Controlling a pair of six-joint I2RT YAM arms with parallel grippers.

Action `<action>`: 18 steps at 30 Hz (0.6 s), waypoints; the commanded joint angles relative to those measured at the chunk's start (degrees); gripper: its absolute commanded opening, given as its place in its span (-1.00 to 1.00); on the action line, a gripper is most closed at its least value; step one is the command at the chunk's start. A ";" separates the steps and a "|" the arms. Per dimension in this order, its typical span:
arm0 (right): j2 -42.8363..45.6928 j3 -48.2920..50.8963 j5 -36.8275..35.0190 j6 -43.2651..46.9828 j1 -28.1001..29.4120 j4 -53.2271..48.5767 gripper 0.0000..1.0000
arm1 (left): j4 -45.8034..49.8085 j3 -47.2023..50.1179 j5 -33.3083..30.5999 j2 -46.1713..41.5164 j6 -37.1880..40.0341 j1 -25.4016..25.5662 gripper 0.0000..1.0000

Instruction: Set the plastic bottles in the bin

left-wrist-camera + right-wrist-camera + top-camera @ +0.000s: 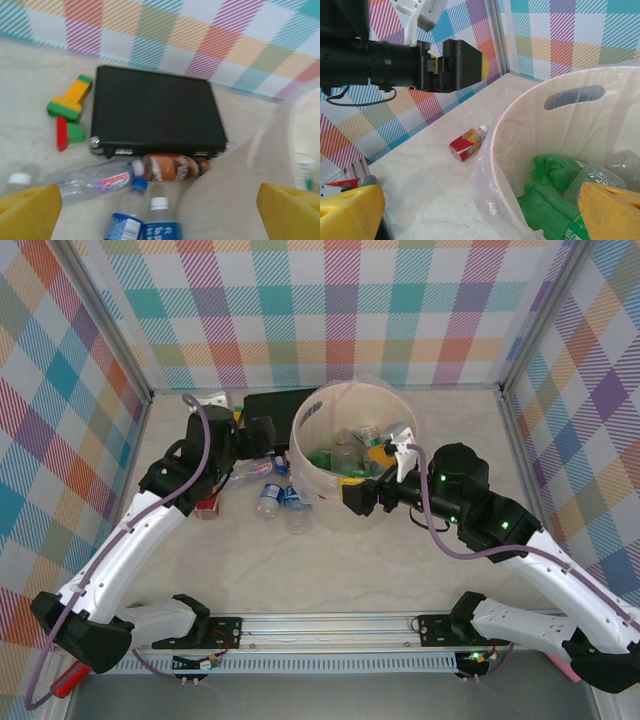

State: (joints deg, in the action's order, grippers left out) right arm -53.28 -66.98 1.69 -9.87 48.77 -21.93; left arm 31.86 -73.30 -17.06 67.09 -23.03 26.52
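Your left hand (258, 435) is spread wide, nothing in it, high above the loose plastic bottles (272, 496) lying on the worktop (300, 570) at the bin's 8–9 o'clock. Black box (155, 112) sits at 12 from those bottles, toy blocks (70, 102) at its 9. Bin (305, 455) is mid-worktop w/ green bottles (550, 175) inside. Right hand (362, 495) is at the bin's 6 o'clock rim, also wide, empty.
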 commanded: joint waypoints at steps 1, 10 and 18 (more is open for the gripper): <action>-0.36 -2.19 2.19 -0.67 0.27 1.40 0.98 | 0.00 2.75 3.62 0.68 -3.08 -4.41 0.99; -1.78 -3.00 4.28 -0.94 0.36 0.92 0.98 | -4.27 7.37 10.25 10.12 -9.12 -14.69 0.99; -2.40 -3.76 5.16 -0.99 0.50 -0.01 0.98 | -11.66 7.21 15.42 21.27 -9.33 -17.95 0.99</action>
State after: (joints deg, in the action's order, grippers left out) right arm -55.83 -68.16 5.65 -10.26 48.84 -22.02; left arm 24.80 -66.46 -4.80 86.11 -31.59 10.00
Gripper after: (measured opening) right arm 0.989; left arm 0.995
